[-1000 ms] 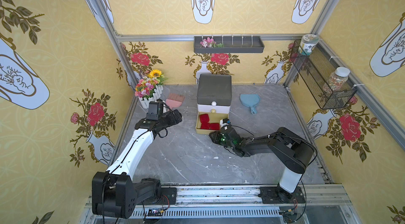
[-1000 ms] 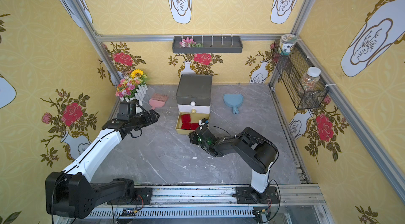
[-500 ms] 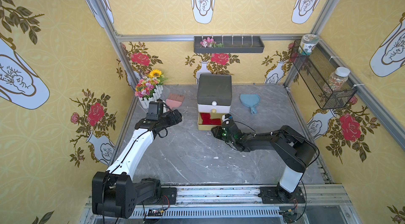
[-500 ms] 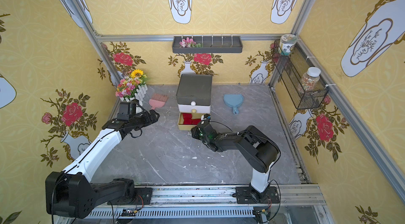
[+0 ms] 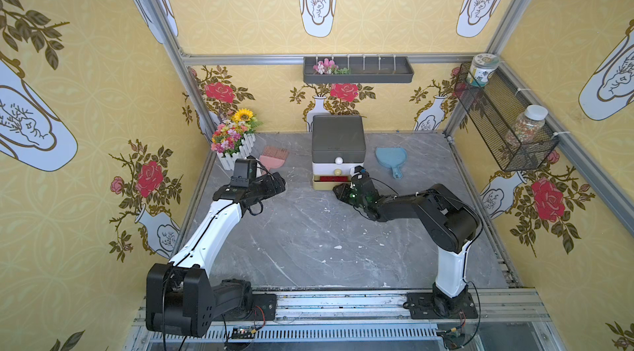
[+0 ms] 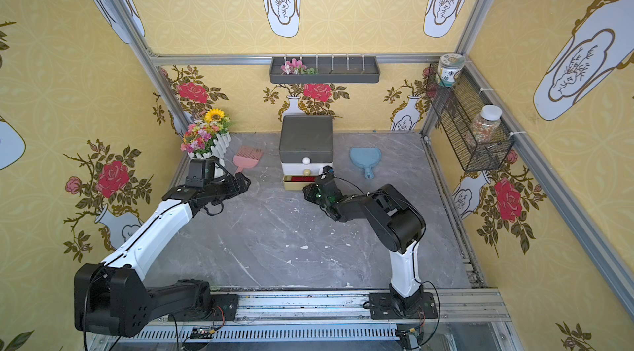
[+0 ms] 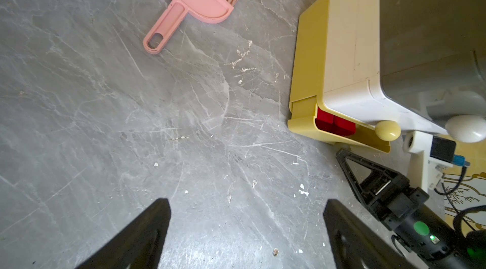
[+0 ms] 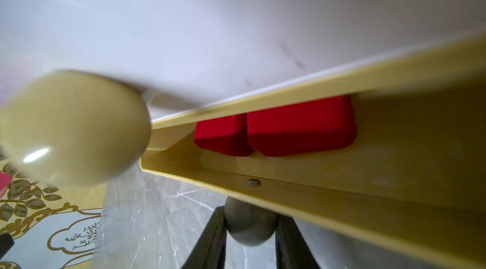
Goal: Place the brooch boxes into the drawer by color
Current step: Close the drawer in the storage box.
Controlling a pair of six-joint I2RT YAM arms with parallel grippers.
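**Marble tabletop [image 5: 308, 236]: right gripper [image 5: 339, 190] clamps the grey knob [image 8: 249, 225] of the drawer [image 5: 338, 136], red brooch boxes [image 8: 299, 125] inside**

In front of the drawer and off to its left, the left gripper [image 7: 246, 206] hangs over bare tabletop, jaws spread wide with nothing between them. Right at the drawer's front, the right gripper is pinched narrow around the grey knob of the olive-yellow bottom tier [image 8: 342, 202]. That tier stands out from the drawer by a small gap. Inside it two red brooch boxes lie side by side, touching. The white tier [image 5: 327, 169] and the dark grey tier [image 5: 326, 155] above sit flush. In both top views a pink brush [image 5: 272, 157] lies left of the drawer and a blue dustpan [image 5: 389, 157] right of it. A flower pot [image 5: 233, 138] stands farther left. Behind and above the drawer, a dark grey wall tray [image 5: 377, 73] holds pink flowers.
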